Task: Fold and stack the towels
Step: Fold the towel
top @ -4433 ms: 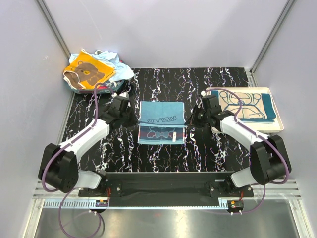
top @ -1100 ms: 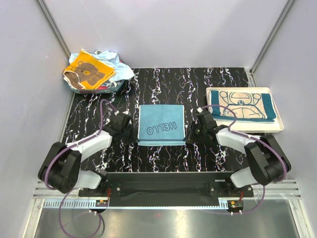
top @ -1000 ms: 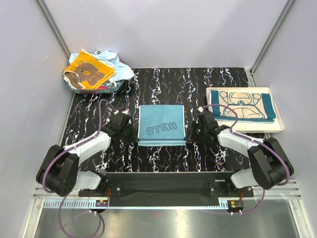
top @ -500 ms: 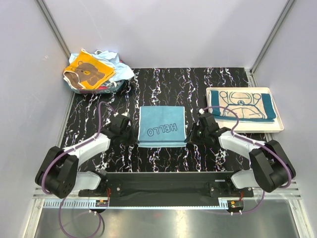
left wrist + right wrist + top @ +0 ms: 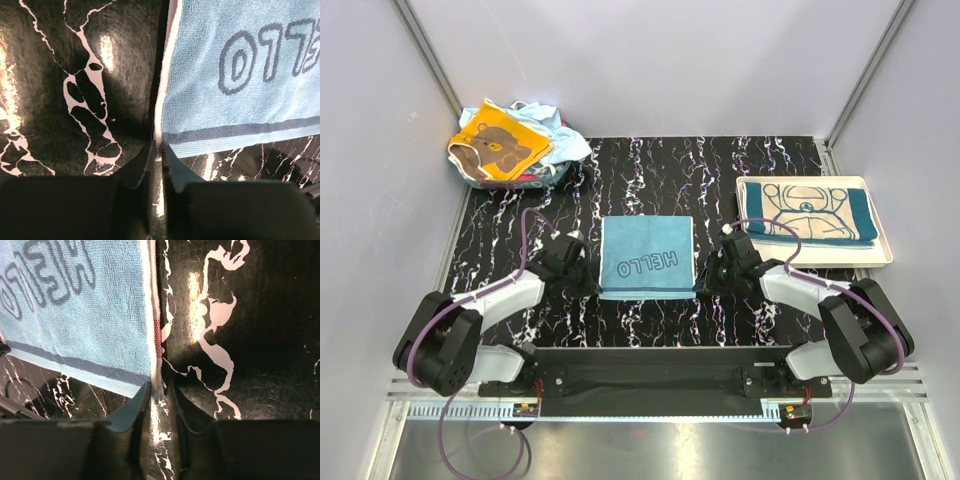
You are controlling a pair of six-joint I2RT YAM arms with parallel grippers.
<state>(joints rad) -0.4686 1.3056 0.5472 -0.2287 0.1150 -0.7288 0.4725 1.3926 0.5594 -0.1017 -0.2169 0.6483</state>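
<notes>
1. Noting left gripper [image 5: 157, 148] low on black white-veined tabletop [image 5: 650, 170], jaws parted a sliver at left hem of folded light-blue terry "HELLO" towel [image 5: 647, 258]; failing to tell whether gripping.
2. Logging that towel lying flat directly between both grippers, long side running left-right.
3. Seeing right gripper [image 5: 159, 390] mirroring at right hem, slit narrow, hold likewise unclear.
4. Judging cream rectangular tray [image 5: 883, 245] with folded teal-beige towel [image 5: 807, 212] sitting rightward, right arm nearer.
</notes>
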